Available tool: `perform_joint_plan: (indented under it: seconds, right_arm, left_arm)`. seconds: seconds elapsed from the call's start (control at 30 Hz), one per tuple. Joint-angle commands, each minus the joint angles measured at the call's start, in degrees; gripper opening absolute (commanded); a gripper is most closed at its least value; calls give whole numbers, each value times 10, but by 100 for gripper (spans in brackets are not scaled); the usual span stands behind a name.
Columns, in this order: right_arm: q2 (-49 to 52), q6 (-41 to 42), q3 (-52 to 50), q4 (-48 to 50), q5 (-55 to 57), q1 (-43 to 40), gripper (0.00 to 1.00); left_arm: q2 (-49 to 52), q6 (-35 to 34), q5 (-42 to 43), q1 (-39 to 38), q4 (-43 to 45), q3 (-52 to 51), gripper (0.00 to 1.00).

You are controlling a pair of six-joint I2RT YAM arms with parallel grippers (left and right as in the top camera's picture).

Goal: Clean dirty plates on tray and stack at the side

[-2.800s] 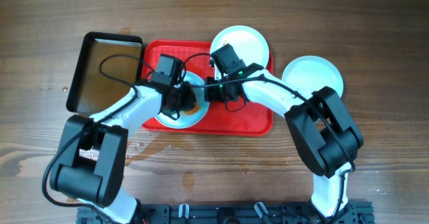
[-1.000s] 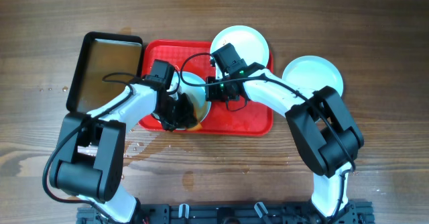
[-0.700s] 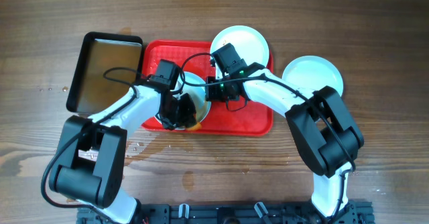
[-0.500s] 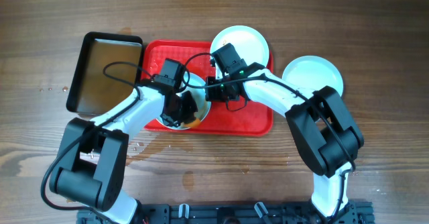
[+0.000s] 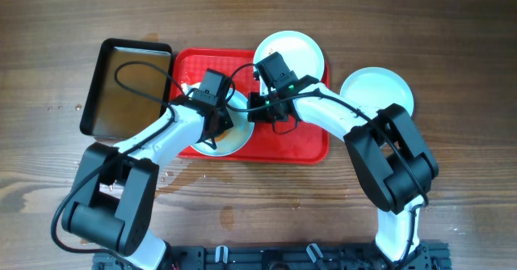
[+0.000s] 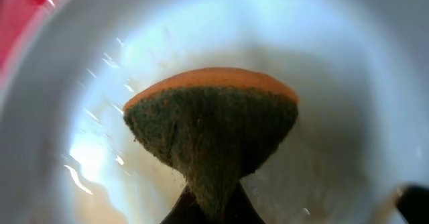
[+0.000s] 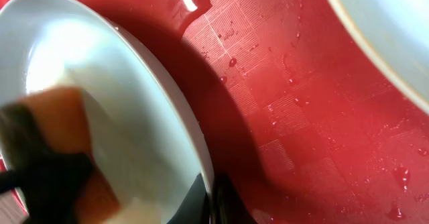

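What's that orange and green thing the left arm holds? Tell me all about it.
It is a sponge: orange foam on one side, dark green scouring pad on the other. The left gripper pinches one end, so it fans out. It lies against the inside of a wet white plate over the red tray.

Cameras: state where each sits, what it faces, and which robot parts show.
Overhead: above the table, looking down on the red tray; both arms show.
Left wrist: close above the plate, its fingers pinching a sponge.
Right wrist: low over the tray, its fingers on the plate's rim.
Wrist views share plate and sponge.
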Motion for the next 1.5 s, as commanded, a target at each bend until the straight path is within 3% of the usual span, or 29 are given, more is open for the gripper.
perform_joint_plan:
  seconds: [0.0, 0.2, 0.37, 0.43, 0.63, 0.8, 0.87, 0.93, 1.0, 1.03, 1.07, 1.2, 1.47]
  right_arm:
    - [15, 3, 4, 2, -3, -3, 4]
    - [15, 2, 4, 3, -3, -3, 4]
    - [15, 2, 4, 7, -3, -3, 4]
    - [15, 2, 4, 11, -3, -3, 4]
    - [17, 3, 3, 26, 9, -2, 19]
    - [28, 16, 3, 40, 10, 1, 21]
    - [37, 20, 3, 42, 10, 5, 30]
    - [46, 25, 3, 43, 10, 5, 31]
    - [48, 35, 3, 42, 10, 5, 25]
    - [48, 33, 3, 41, 6, 5, 11]
    - [48, 33, 3, 39, -8, 5, 4]
    - [33, 6, 3, 31, -53, -2, 4]
    - [-129, -61, 5, -47, 121, -23, 4]
  left_arm:
    - [38, -7, -52, 12, -6, -10, 4]
    - [7, -2, -24, 61, -128, 116, 4]
    - [-23, 87, -4, 102, -224, 196, 4]
    - [-33, 88, 1, 113, -242, 206, 4]
    - [-52, 88, 84, 168, -239, 208, 4]
    - [-52, 88, 86, 191, -219, 208, 4]
    - [-52, 88, 89, 191, -213, 208, 4]
    - [-51, 88, 92, 191, -213, 208, 4]
    - [-51, 88, 92, 191, -213, 208, 4]
    - [-51, 88, 92, 191, -213, 207, 4]
    - [-51, 88, 92, 191, -214, 207, 4]
    - [-51, 88, 92, 191, -214, 207, 4]
    - [-51, 87, 92, 191, -214, 207, 4]
